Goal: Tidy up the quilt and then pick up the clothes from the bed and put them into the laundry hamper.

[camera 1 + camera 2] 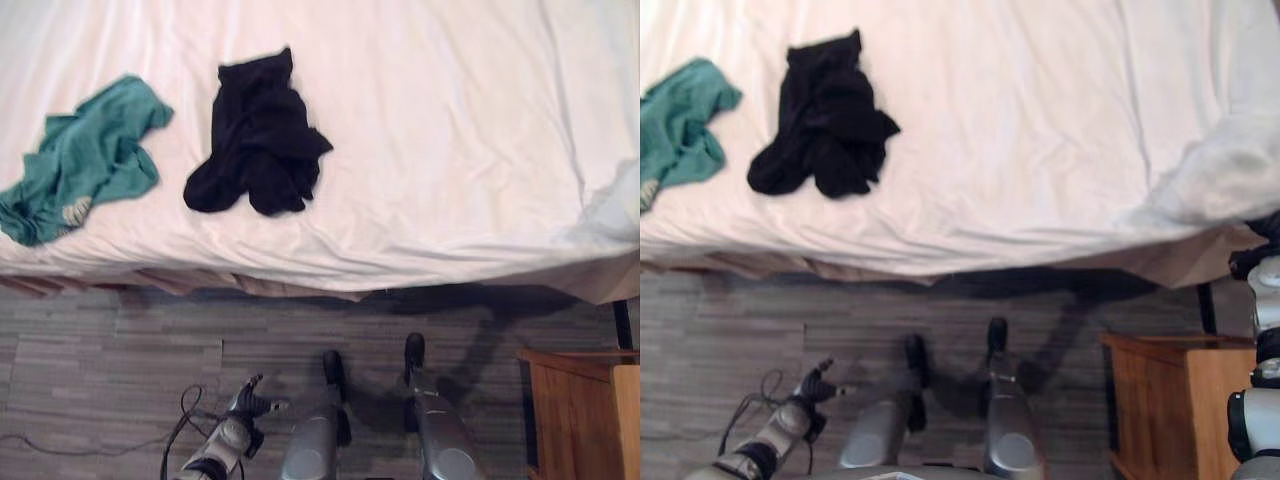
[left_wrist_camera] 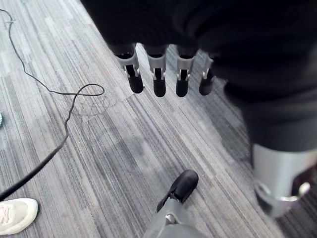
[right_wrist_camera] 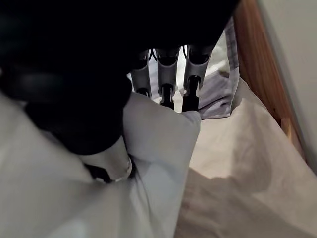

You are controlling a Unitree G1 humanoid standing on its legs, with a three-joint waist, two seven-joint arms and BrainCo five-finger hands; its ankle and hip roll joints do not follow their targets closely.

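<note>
Left eye view: a white quilt (image 1: 430, 150) covers the bed; a teal garment (image 1: 85, 160) lies at the left edge and a black garment (image 1: 258, 135) in the upper middle, apart from each other. The left hand (image 1: 250, 402) hangs low over the floor (image 1: 100, 370).

Right eye view: a wooden nightstand (image 1: 1170, 400) stands lower right.

Left wrist view: its fingers (image 2: 158, 74) hang straight, holding nothing.

Right wrist view: the right hand (image 3: 168, 74) has fingers and thumb pinched on a fold of quilt.

garments: 2 — black one (image 1: 256, 135), teal one (image 1: 84, 155) | quilt (image 1: 440, 130): 1 | wooden cabinet (image 1: 585, 412): 1
</note>
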